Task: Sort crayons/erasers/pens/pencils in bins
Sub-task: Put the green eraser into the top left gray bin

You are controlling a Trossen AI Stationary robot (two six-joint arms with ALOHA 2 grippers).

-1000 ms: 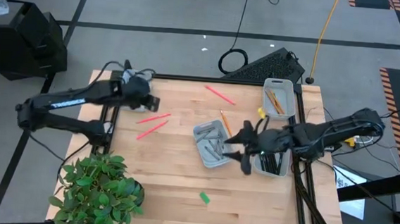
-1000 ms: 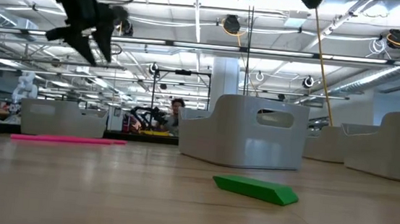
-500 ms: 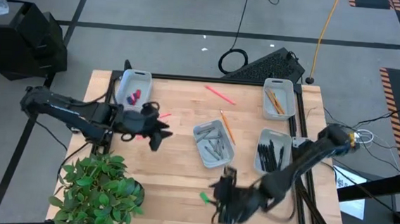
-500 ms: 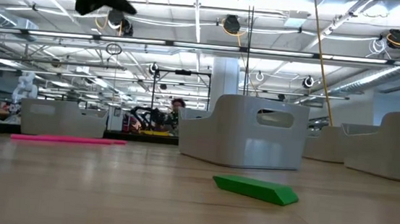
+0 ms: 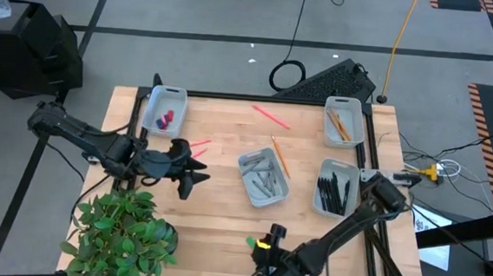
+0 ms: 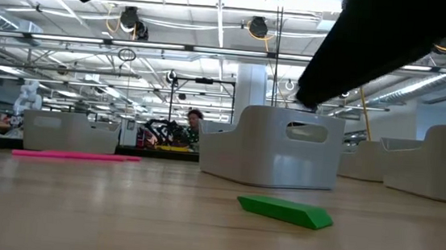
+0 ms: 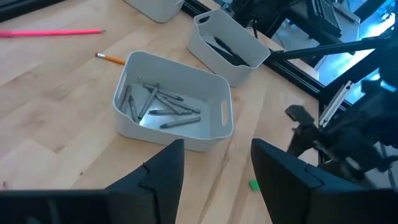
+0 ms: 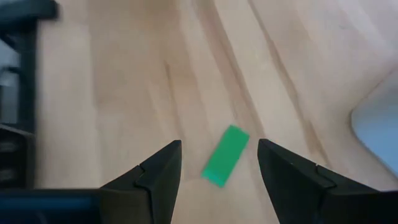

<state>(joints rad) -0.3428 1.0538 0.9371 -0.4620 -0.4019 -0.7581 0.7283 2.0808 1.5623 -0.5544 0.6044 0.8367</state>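
Bins (image 5: pixel 264 176) number four on the tabletop (image 5: pixel 224 215); one green eraser (image 5: pixel 251 242) lies loose beside right tool (image 5: pixel 264 259), prongs apart. Three pink pencils, perhaps. Left tool (image 5: pixel 194 171) gapes near plant (image 5: pixel 122 234).

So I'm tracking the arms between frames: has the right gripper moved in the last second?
Yes. The right gripper has swung from beside the pen bin to the table's near edge, by the green eraser.

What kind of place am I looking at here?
Probably a robotics lab in a big open hall. Two dark robot arms work at a wooden table holding sorting bins, cables trail across the floor, and exposed ceiling pipes and lights run overhead.
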